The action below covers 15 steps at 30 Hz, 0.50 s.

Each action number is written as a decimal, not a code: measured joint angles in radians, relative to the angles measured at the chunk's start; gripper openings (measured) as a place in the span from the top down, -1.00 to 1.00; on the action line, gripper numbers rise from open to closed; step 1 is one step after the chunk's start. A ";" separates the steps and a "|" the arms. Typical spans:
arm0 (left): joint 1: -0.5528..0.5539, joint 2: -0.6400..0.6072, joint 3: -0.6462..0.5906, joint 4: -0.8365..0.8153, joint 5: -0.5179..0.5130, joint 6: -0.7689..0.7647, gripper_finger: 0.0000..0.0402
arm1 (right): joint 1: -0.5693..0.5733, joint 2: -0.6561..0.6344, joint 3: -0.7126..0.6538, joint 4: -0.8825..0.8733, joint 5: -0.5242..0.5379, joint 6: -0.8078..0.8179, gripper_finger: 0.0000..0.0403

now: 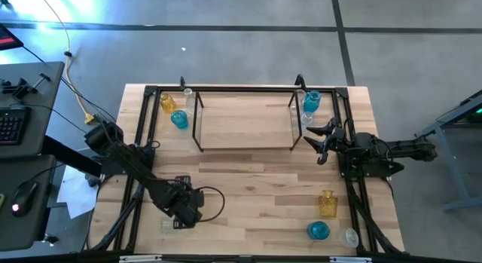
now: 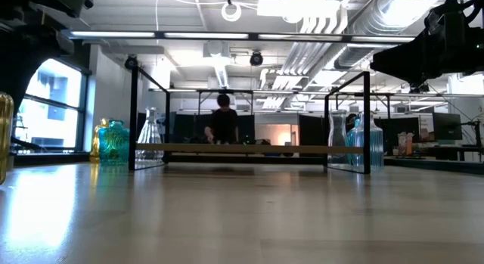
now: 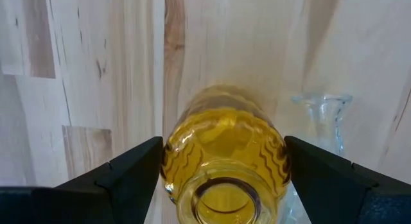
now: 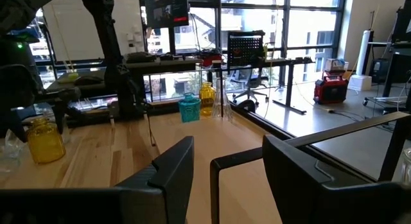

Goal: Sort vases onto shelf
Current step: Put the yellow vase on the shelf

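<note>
Vases await sorting; the shelf (image 1: 245, 121), at 12 o'clock on the tabletop (image 1: 256, 195), holds none. The left claw (image 3: 221, 169), at 7 o'clock, stands wide astride a yellow vase (image 3: 221, 153), not gripping it. Closing squarely on the body, clear of the neighbouring clear vase (image 3: 324, 118), seems advisable. The right claw (image 1: 320, 141), part-open and holding nothing, waits at 2 o'clock. Countable from above: three yellow, three blue, and about five clear, these being hard to distinguish.

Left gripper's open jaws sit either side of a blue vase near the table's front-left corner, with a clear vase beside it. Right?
Not quite: the vase between the left gripper's open jaws is amber-yellow, not blue, as the left wrist view shows. The clear vase does stand beside it.
</note>
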<state>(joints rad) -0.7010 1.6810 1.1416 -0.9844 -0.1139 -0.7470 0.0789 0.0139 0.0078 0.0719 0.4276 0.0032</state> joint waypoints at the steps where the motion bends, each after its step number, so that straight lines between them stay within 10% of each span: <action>1: 0.000 0.000 0.000 0.000 0.000 0.000 -0.56 | 0.000 0.000 0.000 0.000 -0.003 0.000 0.16; 15: -0.007 0.000 0.000 0.001 -0.003 0.000 -0.48 | 0.000 0.000 0.000 -0.001 -0.017 -0.001 0.16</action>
<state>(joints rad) -0.7083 1.6810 1.1416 -0.9831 -0.1169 -0.7473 0.0790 0.0139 0.0078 0.0711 0.4110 0.0026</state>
